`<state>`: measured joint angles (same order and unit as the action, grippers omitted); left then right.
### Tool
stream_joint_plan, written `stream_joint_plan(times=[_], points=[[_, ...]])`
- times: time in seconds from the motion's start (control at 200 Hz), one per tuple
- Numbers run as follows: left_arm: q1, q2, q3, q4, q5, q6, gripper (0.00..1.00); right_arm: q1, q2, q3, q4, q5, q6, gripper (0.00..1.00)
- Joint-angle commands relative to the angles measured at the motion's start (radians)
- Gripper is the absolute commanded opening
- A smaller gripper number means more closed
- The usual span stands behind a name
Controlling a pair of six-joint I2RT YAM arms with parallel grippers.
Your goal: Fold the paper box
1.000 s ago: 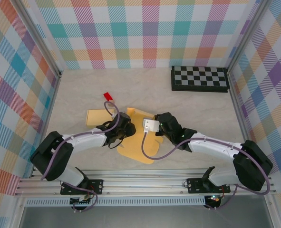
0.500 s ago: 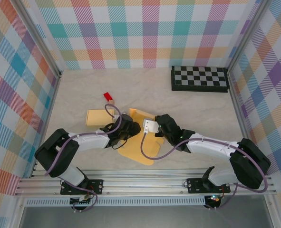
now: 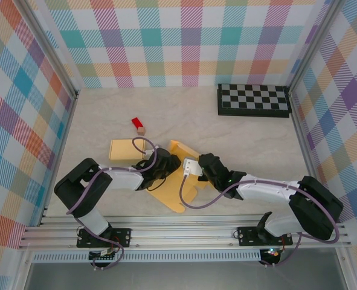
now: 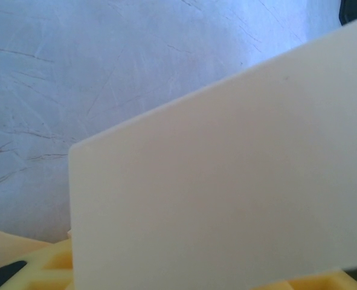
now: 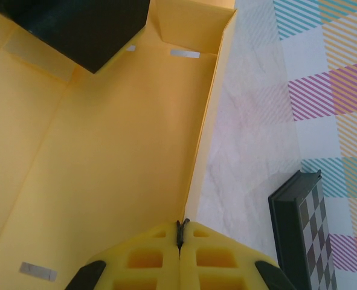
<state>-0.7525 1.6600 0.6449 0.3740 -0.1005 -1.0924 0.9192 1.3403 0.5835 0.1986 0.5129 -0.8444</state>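
Yellow paper box (image 5: pixel 93 157), right jaws pinching its wall, left jaws' opening unclear behind pale flap (image 4: pixel 226 181)

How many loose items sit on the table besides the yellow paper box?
4: a red block and a small wooden cube behind the box, a checkerboard in the far right corner, and a tan box left of the yellow one, partly under the left arm. Others may be hidden.

Marbled table (image 3: pixel 226 139) with yellow paper box (image 3: pixel 169 194), red block (image 3: pixel 138 124), wooden cube, tan box (image 3: pixel 121 148), checkerboard (image 3: pixel 254 99)
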Motion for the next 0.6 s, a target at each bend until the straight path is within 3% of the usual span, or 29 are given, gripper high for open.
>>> stream_joint_plan(times=[0.0, 0.39, 0.595], points=[[-0.02, 0.055, -0.004, -0.022, -0.009, -0.024, 0.47, 0.04, 0.007, -0.019, -0.032, -0.126, 0.019, 0.0], [-0.039, 0.12, 0.101, -0.395, -0.092, 0.045, 0.47, 0.041, 0.008, -0.021, -0.037, -0.117, 0.018, 0.0], [-0.029, -0.041, 0.252, -0.576, -0.115, 0.285, 0.47, 0.037, 0.002, -0.019, -0.032, -0.089, -0.035, 0.0]])
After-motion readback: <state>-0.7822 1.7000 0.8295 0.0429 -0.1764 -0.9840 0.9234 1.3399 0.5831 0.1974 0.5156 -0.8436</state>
